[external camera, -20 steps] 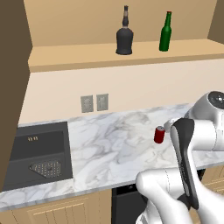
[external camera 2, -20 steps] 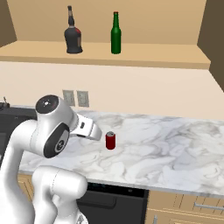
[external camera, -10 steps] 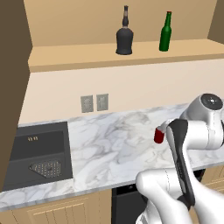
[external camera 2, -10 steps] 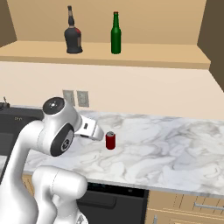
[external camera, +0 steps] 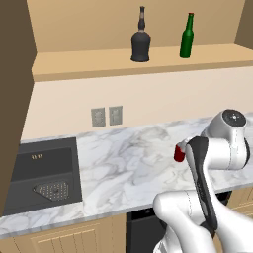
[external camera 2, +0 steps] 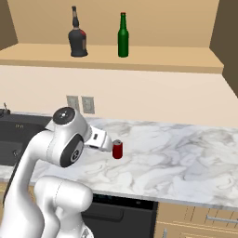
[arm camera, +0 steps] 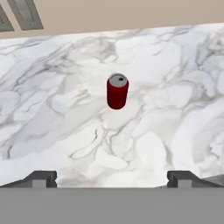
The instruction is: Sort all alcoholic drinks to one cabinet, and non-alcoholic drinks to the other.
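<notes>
Apparently the sort is about half done, judging by how things stand now.

Cabinet (external camera: 123,64): open, tan inside, one shelf. Both alcoholic drinks stand upright on it, well apart from each other: black bottle (external camera: 140,42) to the left, green bottle (external camera: 187,37) with red cap to the right. Same pair seen from the right base view, black bottle (external camera 2: 77,36) and green bottle (external camera 2: 122,37). Judgement: the alcoholic half looks complete, provided this is the cabinet meant for them.

Counter (external camera: 123,158): marbled white top, with a dark sink (external camera: 42,173) at its left end and two wall outlets (external camera: 106,116) above it. Red can (external camera 2: 117,149) stands upright on the marble, alone, silver top up. In the left base view the can (external camera: 179,153) is partly hidden behind the arm. It has not yet gone to any cabinet.

Left to do, as I judge it: lift the can and place it in the other cabinet. A second non-alcoholic drink would also need placing; I cannot find one on the counter or shelf.

Gripper (arm camera: 111,178): fingers spread wide, one tip (arm camera: 41,178) at each side of the hand view's bottom. Nothing between them, nothing touched. The can (arm camera: 117,91) sits ahead of the tips, roughly centred between them, still clearly apart. Judgement: approach to the can, grasp not yet begun.
</notes>
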You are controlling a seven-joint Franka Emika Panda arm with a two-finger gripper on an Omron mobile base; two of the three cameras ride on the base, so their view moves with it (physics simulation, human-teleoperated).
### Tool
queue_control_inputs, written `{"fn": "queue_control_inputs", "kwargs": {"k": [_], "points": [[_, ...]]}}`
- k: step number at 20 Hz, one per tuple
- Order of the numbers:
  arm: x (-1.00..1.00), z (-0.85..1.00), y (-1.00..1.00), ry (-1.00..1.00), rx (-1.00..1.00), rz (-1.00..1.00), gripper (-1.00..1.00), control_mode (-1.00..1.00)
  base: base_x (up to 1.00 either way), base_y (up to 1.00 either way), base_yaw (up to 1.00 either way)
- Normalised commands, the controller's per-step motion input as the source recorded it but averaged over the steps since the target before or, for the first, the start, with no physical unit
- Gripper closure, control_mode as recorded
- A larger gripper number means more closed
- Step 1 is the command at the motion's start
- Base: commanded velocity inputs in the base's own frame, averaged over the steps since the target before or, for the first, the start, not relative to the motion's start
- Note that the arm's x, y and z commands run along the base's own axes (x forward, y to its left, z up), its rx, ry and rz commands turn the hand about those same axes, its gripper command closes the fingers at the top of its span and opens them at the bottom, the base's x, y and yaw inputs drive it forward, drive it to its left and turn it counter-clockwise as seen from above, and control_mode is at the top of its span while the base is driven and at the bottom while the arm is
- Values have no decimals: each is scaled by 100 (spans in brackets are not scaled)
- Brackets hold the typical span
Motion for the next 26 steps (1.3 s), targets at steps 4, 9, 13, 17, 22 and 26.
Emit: {"fn": "queue_control_inputs", "kwargs": {"k": [4,9,13,17,22,26], "points": [[16,-26,-1,-1,0,0,-100,-100,0,0,0],[16,-27,-1,-1,0,0,-100,-100,0,0,0],[22,-24,-6,0,0,0,-100,-100,0,0,0],[29,-21,-6,0,0,0,-100,-100,0,0,0],[30,-19,-5,0,0,0,-100,-100,0,0,0],[28,-15,-5,2,0,0,-100,-100,0,0,0]]}}
